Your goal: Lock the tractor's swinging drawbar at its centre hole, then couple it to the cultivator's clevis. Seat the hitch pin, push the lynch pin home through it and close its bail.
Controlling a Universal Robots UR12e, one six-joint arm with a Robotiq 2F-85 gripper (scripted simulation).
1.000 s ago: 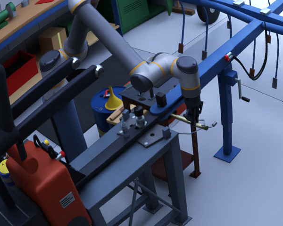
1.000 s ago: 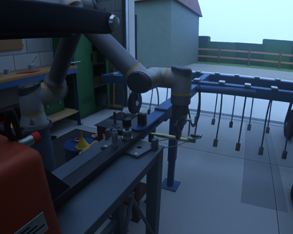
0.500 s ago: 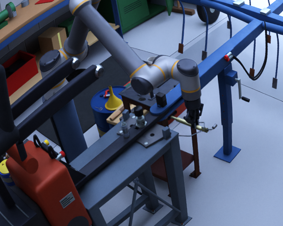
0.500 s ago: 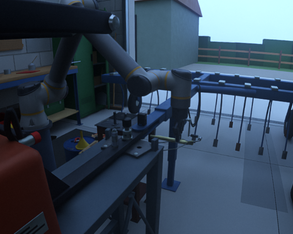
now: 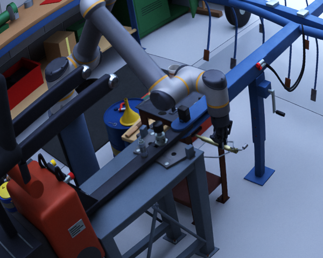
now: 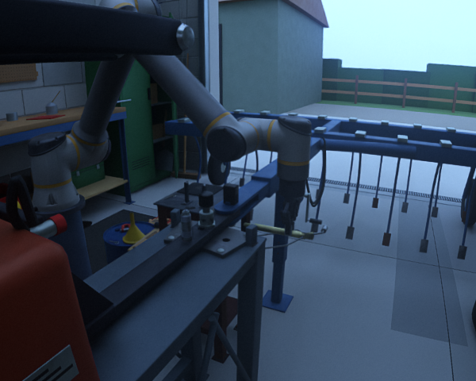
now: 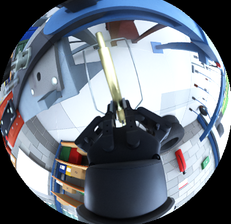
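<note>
The black drawbar [image 5: 145, 161] runs along the grey stand and ends under the blue clevis [image 5: 188, 120] of the cultivator, with the black-headed hitch pin [image 5: 184, 113] standing in the clevis. The brass lynch pin [image 5: 216, 141] [image 6: 277, 230] [image 7: 110, 70] is held in my closed gripper [image 5: 220, 138] [image 6: 289, 215] [image 7: 120, 113], lying level just right of the clevis with its tip toward it. Its wire bail [image 7: 114, 75] hangs open around it. Two bolts [image 5: 152, 140] stand upright on the drawbar plate.
A blue drum [image 5: 120, 126] with a yellow funnel [image 5: 128, 114] stands behind the stand. The cultivator's jack leg [image 5: 257, 133] rises right of my gripper, and a brown table leg [image 5: 223, 172] drops just below it. A red fuel can [image 5: 53, 211] sits near left.
</note>
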